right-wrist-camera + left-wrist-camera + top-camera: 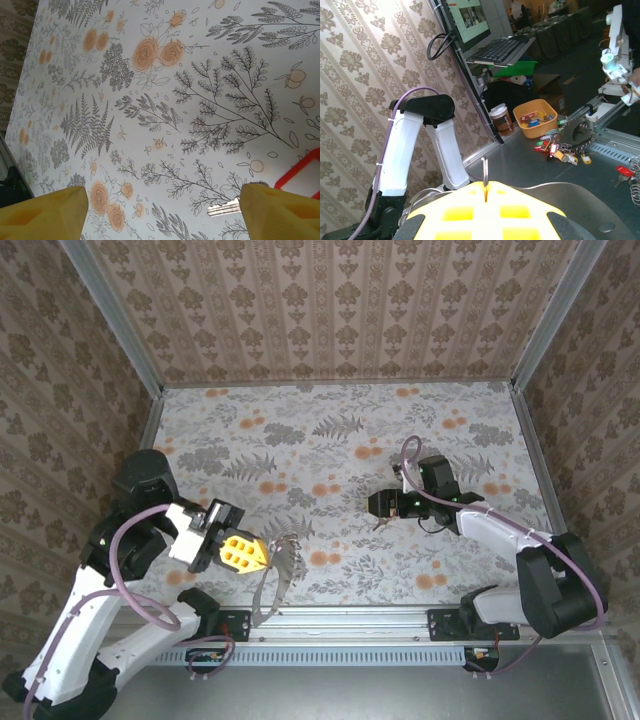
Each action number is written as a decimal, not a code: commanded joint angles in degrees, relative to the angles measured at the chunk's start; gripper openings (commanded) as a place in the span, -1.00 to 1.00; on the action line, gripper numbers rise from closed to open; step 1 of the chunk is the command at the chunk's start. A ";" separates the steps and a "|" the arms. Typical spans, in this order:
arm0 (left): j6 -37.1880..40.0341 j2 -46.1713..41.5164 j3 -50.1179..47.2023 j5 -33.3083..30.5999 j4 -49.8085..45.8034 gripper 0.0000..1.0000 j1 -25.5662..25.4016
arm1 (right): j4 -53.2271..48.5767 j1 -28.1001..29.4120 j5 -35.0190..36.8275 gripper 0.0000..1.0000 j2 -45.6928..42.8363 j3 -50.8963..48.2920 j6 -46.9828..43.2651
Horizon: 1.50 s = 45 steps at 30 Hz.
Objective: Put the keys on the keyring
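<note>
Left gripper [485, 192] pinched shut on the large thin brown-grey metal hoop keyring [484, 174]; stiff, light, likely to pivot. Right gripper [162, 215] spread wide over the tiny silvery metal key [223, 207], flat on the floral table [165, 100]; slippery, so better to take the red-pink plastic tag [296, 169].

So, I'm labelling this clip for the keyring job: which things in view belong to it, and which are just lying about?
Job: keyring, clamped in the left gripper; key with its red tag, on the table at the right gripper, jaws open.
Lying about: orange bowl of tagged keys, bunch of key tags, lidded jar, keyboard.
</note>
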 commanded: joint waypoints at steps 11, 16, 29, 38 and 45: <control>-2.06 3.97 0.59 -3.12 2.66 -1.00 2.81 | -11.66 0.16 8.85 0.61 -1.56 2.94 -1.89; -13.06 3.82 -6.29 -12.33 14.79 -1.00 2.34 | -15.31 0.19 15.95 0.58 -5.38 0.77 -0.82; -22.48 4.03 -13.10 -30.67 17.78 -1.00 1.56 | -21.05 0.65 21.74 0.23 5.41 8.71 -1.04; -24.13 4.58 -17.06 -29.11 20.03 -1.00 4.64 | -24.92 3.65 23.54 -0.02 6.75 9.09 1.77; -25.53 4.72 -17.99 -26.73 22.99 -1.00 4.92 | -22.48 4.16 22.76 -0.04 9.72 8.60 2.68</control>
